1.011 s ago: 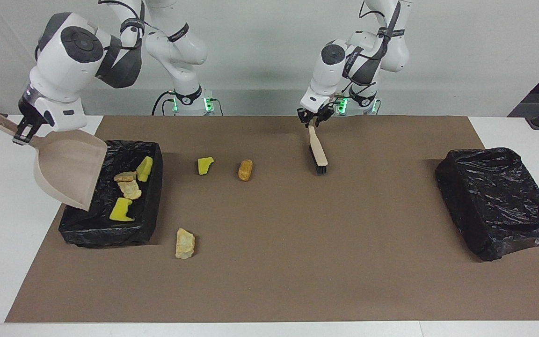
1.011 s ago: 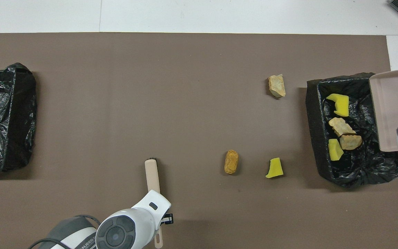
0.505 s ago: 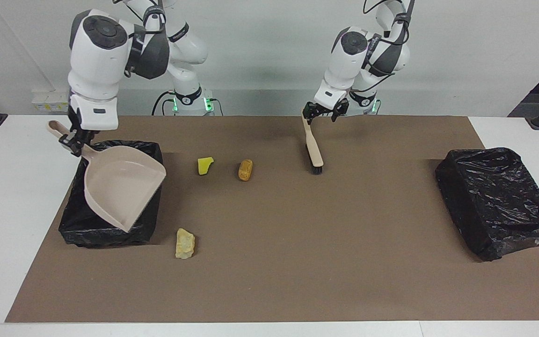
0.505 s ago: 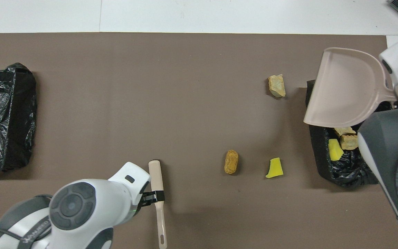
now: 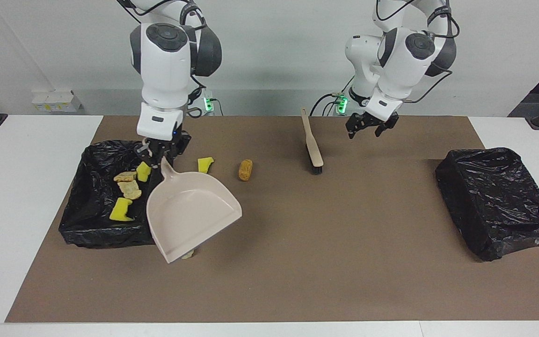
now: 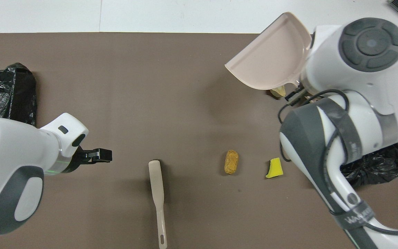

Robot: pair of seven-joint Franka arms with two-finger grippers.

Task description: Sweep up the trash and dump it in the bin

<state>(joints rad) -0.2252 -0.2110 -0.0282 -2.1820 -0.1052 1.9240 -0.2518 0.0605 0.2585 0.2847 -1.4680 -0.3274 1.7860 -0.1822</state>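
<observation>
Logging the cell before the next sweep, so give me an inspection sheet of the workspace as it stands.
Surface: brown mat on white table.
Job's things: four scraps in the bin at the right arm's end; sponge chunk, orange-brown piece and pale lump on the mat, the lump partly hidden by the dustpan; brush lying free.
Clutter: second bagged bin at the left arm's end.
Grippers: right gripper shut on the dustpan handle, beside the bin; left gripper open, empty, above the mat.
Cables: cables along both arms, off the mat.
Surroundings: plain white wall.
</observation>
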